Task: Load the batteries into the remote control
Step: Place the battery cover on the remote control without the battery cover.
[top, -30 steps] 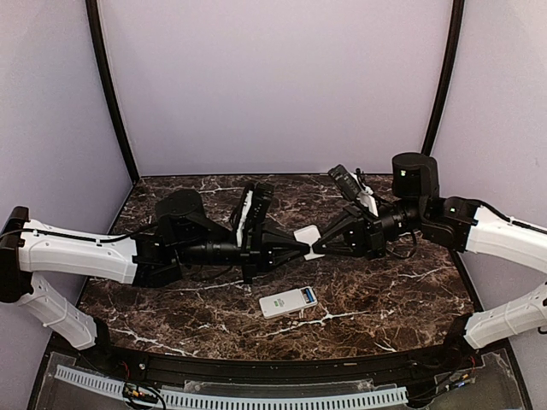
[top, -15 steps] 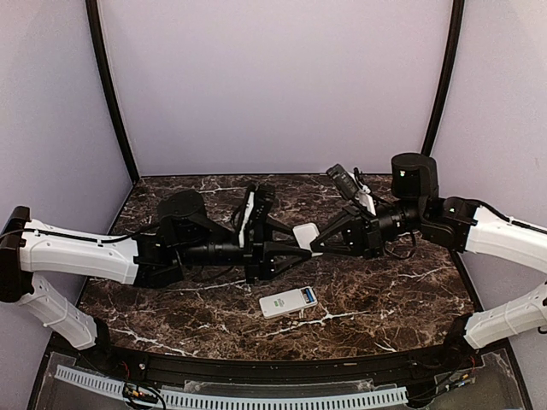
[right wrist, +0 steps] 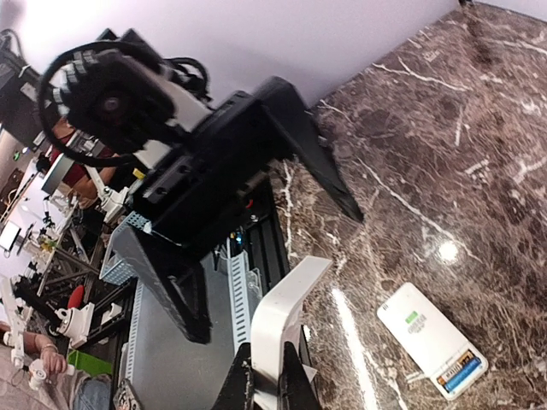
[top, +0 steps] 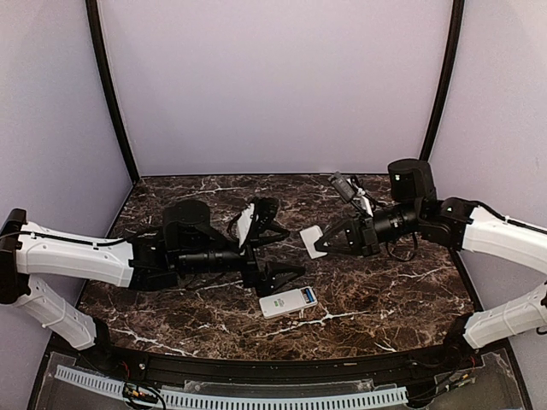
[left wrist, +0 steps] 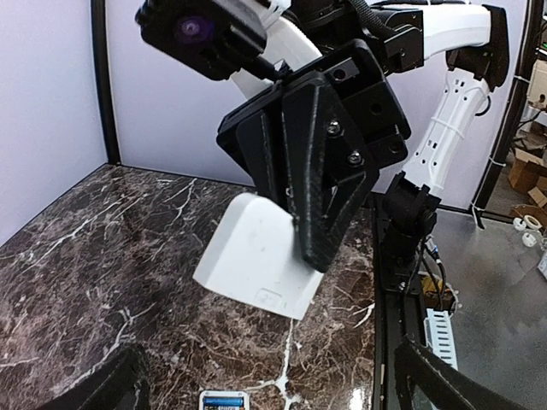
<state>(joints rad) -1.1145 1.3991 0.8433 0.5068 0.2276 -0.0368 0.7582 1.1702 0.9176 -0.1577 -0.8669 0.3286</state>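
Pinching the white battery cover point(top: 310, 240) mid-frame, the right gripper point(top: 322, 243) is holding it clear of the remote control point(top: 285, 304) and its batteries point(top: 308, 296) below; the left gripper point(top: 282, 243) is hanging with jaws spread

Cuts the remote control point(left wrist: 223, 400) off at the left wrist view's bottom edge; hides one corner of the white plate point(left wrist: 252, 256) behind the right gripper point(left wrist: 301, 248); leaves the batteries point(right wrist: 455, 374) too small to count.

Got the white plate point(right wrist: 286, 320) pinched edge-on in the right gripper point(right wrist: 267, 371). Staring straight at the left gripper point(right wrist: 278, 273), jaws spread wide. Can spot the remote control point(right wrist: 427, 337) flat on the marble table point(right wrist: 410, 171), blue at one end.
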